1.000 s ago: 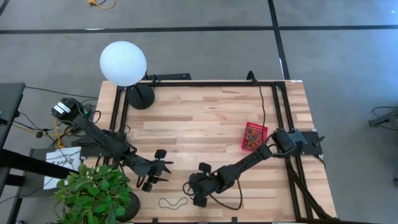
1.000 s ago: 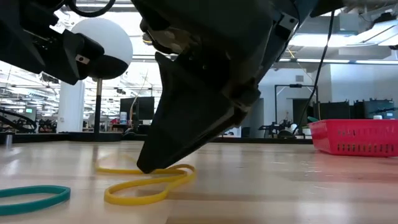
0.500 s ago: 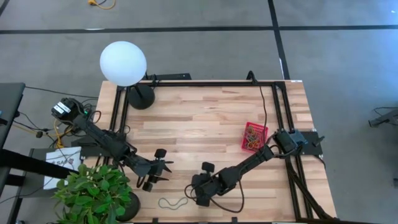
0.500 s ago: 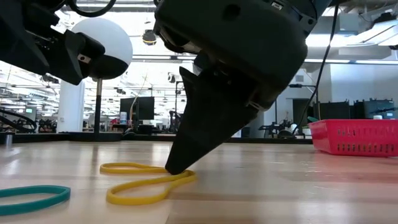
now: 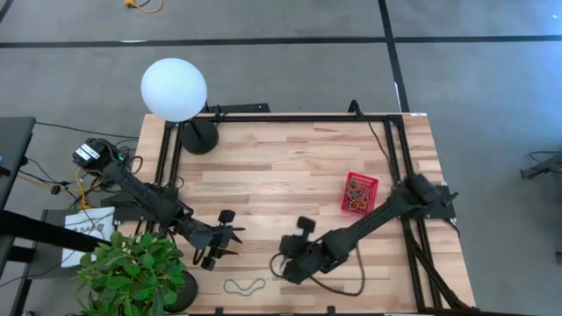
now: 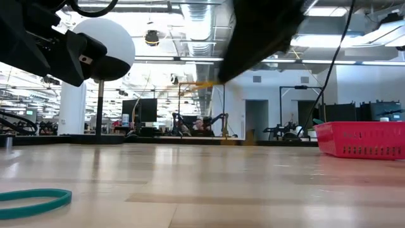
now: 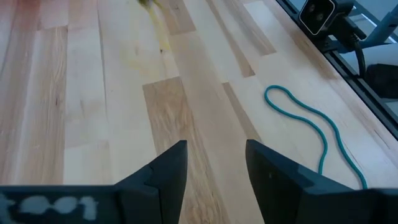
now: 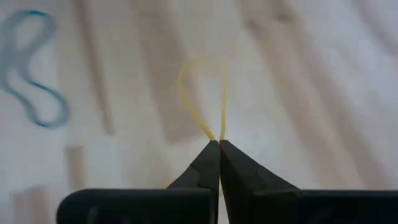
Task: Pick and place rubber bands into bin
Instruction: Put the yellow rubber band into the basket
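Note:
My right gripper [image 5: 284,267] hangs above the table's near middle, shut on a thin yellow rubber band [image 8: 202,93]. In the low view the band [image 6: 204,83] shows as a faint streak at the raised fingertips. A teal rubber band [image 5: 244,286] lies flat on the wood near the front edge, also seen in the low view [image 6: 31,201] and ahead of my left gripper [image 7: 311,127]. My left gripper [image 7: 214,163] stands open over bare wood, left of the right one. The red bin [image 5: 359,192], with several bands inside, stands at the right. My right gripper pinches the yellow band's strands [image 8: 215,134] between its two fingertips [image 8: 209,155], only at one end of the loop. The rest of the band reaches out past the fingertips as a narrow loop [image 8: 193,68]. In the low view the band is clear of the table.
A lamp with a white globe [image 5: 174,88] and black round base [image 5: 199,138] stands at the far left. A potted plant [image 5: 132,268] sits at the near left corner. Black rails [image 5: 395,149] and cables run along the table's right side. Bare wood lies between gripper and bin.
My right gripper has shut on the yellow band, which lay on the table, and has risen with it, shifting a little toward the table's right edge. The band has left the wood and now hangs at the fingertips. The teal band has stayed put.

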